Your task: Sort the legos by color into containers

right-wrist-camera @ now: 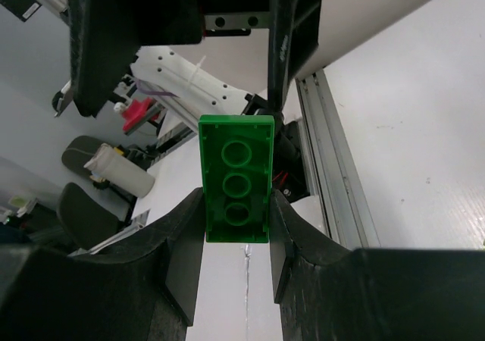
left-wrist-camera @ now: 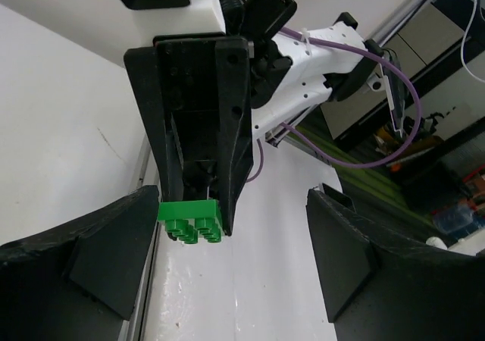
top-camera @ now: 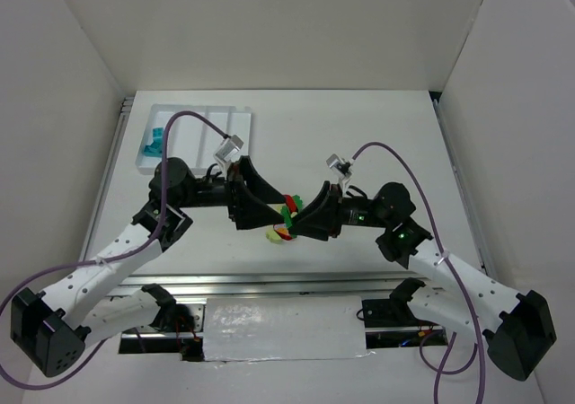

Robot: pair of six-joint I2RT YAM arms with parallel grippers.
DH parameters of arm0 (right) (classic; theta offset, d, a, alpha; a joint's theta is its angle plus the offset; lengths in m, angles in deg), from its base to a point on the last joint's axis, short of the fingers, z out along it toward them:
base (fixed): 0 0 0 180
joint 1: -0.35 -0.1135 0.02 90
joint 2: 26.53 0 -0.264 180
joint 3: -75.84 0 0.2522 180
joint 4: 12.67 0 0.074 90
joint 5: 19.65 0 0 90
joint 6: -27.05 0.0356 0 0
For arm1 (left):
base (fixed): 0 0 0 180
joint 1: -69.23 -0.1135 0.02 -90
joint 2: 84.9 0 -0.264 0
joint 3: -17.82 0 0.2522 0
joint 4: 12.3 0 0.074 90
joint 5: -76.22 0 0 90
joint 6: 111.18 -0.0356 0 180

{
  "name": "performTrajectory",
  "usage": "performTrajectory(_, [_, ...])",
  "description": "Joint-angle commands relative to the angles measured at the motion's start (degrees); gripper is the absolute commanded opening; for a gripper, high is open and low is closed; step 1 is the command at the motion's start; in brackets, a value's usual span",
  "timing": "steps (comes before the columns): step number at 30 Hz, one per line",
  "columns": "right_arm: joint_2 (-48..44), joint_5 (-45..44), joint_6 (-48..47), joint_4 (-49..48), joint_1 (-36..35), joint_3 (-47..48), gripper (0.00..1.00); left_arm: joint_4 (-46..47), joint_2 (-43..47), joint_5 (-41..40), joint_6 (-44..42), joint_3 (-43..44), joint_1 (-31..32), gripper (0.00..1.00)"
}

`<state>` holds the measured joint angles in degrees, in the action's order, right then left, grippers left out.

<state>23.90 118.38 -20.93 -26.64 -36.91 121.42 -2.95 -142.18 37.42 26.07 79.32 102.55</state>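
White table (top-camera: pixel 359 135), green lego (right-wrist-camera: pixel 236 178) in right tool (right-wrist-camera: pixel 236 214) (left tool (left-wrist-camera: pixel 231 231) agape)

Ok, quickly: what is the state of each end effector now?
Left end effector: open, gripping nothing.
Right end effector: closed on the green lego.

A robot lab: white walls (top-camera: pixel 269 27) box in the table (top-camera: pixel 377 126), and office chairs (right-wrist-camera: pixel 79 212) sit at nine o'clock beyond.

My left gripper (top-camera: pixel 272 208) and right gripper (top-camera: pixel 307 217) meet tip to tip above the table (top-camera: pixel 377 135). A green lego (top-camera: pixel 287 212) sits between them.
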Motion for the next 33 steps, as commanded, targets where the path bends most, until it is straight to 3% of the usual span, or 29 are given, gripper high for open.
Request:
performTrajectory(1, [-1.8,1.7,1.5,-5.0,-0.4,0.1,0.00,7.1,-1.0,1.5,0.6,-0.9,1.5,0.90])
performTrajectory(7, [-2.8,1.4,1.4,-4.9,-0.4,-0.1,0.00,6.9,-3.1,0.8,0.2,-0.6,2.7,0.83])
performTrajectory(13, [-3.2,-1.6,0.0,-3.4,-0.4,0.1,0.00,6.3,-4.9,0.4,0.1,0.2,4.5,0.67])
performTrajectory(16, [-3.2,-3.9,-0.8,-2.0,-0.4,0.3,0.00,6.9,-5.3,0.7,0.5,0.2,4.6,0.48])
performTrajectory(17, [-3.3,-4.8,-1.0,-0.9,-0.4,0.3,0.00,7.0,-5.3,0.9,0.6,0.2,4.6,0.36])
performTrajectory(19, [-3.5,-7.0,-1.5,-0.1,-0.4,0.4,0.00,6.8,-5.2,1.1,0.4,0.6,4.6,0.24])
performTrajectory(20, [-3.7,-7.5,-1.6,0.4,-0.3,0.3,0.00,6.3,-5.2,1.1,-0.1,0.9,4.6,0.11])
performTrajectory(21, [-3.7,-7.8,-1.8,0.6,-0.4,0.4,0.01,5.7,-5.2,0.7,-0.6,1.1,4.6,0.05])
performTrajectory(22, [-3.7,-7.4,-2.1,0.7,-0.4,0.4,0.10,3.7,-5.0,0.2,-1.2,1.5,4.6,0.00])
performTrajectory(23, [-3.6,-7.3,-2.2,0.7,-0.4,0.4,0.25,2.5,-5.1,-0.4,-2.6,2.4,4.6,0.00])
performTrajectory(24, [-3.6,-7.3,-2.1,0.7,-0.4,0.1,0.76,1.2,-5.0,-2.0,-3.3,2.9,4.6,0.00])
performTrajectory(25, [-3.7,-7.9,-2.1,1.1,-0.4,-0.1,0.96,-2.1,-5.0,-2.9,-5.4,4.1,4.5,0.00])
performTrajectory(30, [-5.0,-13.6,-4.8,6.8,-0.4,-1.6,1.00,-14.8,-6.0,-12.2,-12.3,9.3,-1.0,0.00])
performTrajectory(33, [-5.8,-18.1,-6.6,11.7,-0.4,-2.2,1.00,-20.5,-8.7,-15.9,-12.9,11.5,-9.8,0.00])
